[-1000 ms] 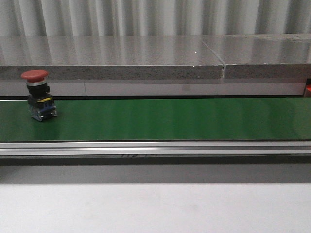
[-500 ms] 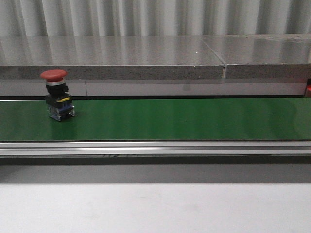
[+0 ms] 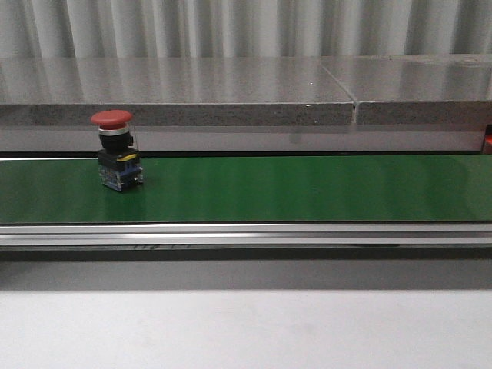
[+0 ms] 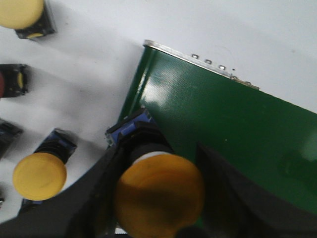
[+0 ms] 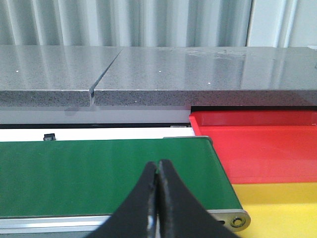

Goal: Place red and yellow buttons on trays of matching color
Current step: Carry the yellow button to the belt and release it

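A red button (image 3: pixel 118 150) with a mushroom cap stands upright on the green conveyor belt (image 3: pixel 307 188), near its left end; neither gripper appears in the front view. My left gripper (image 4: pixel 158 148) is shut on a yellow button (image 4: pixel 158 196), holding it over the end of the belt (image 4: pixel 237 124). My right gripper (image 5: pixel 157 163) is shut and empty, low over the other end of the belt (image 5: pixel 99 168). Beside that end lie the red tray (image 5: pixel 257 144) and, nearer, the yellow tray (image 5: pixel 282 203).
Several spare buttons sit on the white table beside the belt's end: a yellow one (image 4: pixel 39 176), another yellow one (image 4: pixel 22 12) and a red one (image 4: pixel 10 79). A grey stone ledge (image 3: pixel 231 92) runs behind the belt, and a metal rail (image 3: pixel 246 234) lines its front.
The red button has travelled to the right along the belt, staying upright. Nothing else in the front view has moved.
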Tool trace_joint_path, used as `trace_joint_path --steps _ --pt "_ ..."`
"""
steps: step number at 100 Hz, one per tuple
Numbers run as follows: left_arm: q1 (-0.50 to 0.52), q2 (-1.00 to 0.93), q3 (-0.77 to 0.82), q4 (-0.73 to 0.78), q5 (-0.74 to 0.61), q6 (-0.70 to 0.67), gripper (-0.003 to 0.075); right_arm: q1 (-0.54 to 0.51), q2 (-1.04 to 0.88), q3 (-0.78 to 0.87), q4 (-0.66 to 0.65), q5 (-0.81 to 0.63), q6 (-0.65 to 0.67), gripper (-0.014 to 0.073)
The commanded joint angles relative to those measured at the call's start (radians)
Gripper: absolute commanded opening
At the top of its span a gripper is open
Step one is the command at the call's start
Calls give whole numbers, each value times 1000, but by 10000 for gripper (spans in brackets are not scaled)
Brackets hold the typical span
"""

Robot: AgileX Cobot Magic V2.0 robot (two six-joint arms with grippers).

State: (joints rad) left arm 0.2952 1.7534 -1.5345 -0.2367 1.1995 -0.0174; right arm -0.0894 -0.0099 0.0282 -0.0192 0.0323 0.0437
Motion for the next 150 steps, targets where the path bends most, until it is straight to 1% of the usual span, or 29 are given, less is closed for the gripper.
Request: trace_joint_path --steps 1,25,40,47,54,69,74,98,109,117,121,124,126,129,131,134,135,136,138,139,140,143,145,150 --pt "-17 -70 15 -55 -51 17 206 -3 -21 -18 -8 -72 -7 -66" --pt "-82 -72 85 1 -96 34 206 -3 -21 -18 -8 -72 -7 -66" --pt "-86 -72 92 7 -89 34 213 -3 -21 -18 -8 -72 -7 -66" --pt "-86 -72 92 8 -87 34 234 -3 -21 -18 -8 -72 -7 -66" --pt "-86 -66 92 9 -78 34 294 -3 -21 -18 -8 -72 -7 -66" --pt "-86 -35 92 12 -63 34 504 -3 -21 -18 -8 -72 -7 -66" --pt "-86 -35 94 12 -68 34 540 -3 -21 -18 -8 -72 -7 -66" --pt "-108 -111 92 4 -119 41 546 -3 -21 -18 -8 -72 -7 -66" --pt "-150 -174 92 8 -149 65 546 -3 -21 -18 -8 -72 -7 -66" --pt "-190 -229 92 20 -203 79 543 -3 -21 -18 -8 -72 -7 -66" --pt "-215 -254 92 22 -225 94 523 -3 -21 -18 -8 -72 -7 -66" --pt "-232 -271 92 26 -236 93 492 -3 -21 -18 -8 -72 -7 -66" --pt "-246 -283 92 31 -243 93 459 -3 -21 -18 -8 -72 -7 -66" --pt "-269 -301 94 35 -254 93 386 -3 -21 -18 -8 -72 -7 -66" --pt "-279 -315 100 38 -264 93 353 -3 -21 -18 -8 -72 -7 -66" --pt "-302 -335 109 38 -284 100 260 -3 -21 -18 -8 -72 -7 -66" --pt "-307 -346 115 38 -296 104 242 -3 -21 -18 -8 -72 -7 -66" --pt "-317 -351 119 38 -302 107 203 -3 -21 -18 -8 -72 -7 -66" --pt "-326 -368 131 38 -322 118 165 -3 -21 -18 -8 -72 -7 -66" --pt "-336 -374 135 38 -330 123 126 -3 -21 -18 -8 -72 -7 -66" --pt "-341 -387 145 39 -346 125 107 -3 -21 -18 -8 -72 -7 -66" --pt "-363 -412 167 40 -382 127 15 -3 -21 -18 -8 -72 -7 -66" --pt "-371 -431 185 40 -411 127 -19 -3 -21 -18 -8 -72 -7 -66" --pt "-398 -474 230 40 -469 127 -21 -3 -21 -18 -8 -72 -7 -66"
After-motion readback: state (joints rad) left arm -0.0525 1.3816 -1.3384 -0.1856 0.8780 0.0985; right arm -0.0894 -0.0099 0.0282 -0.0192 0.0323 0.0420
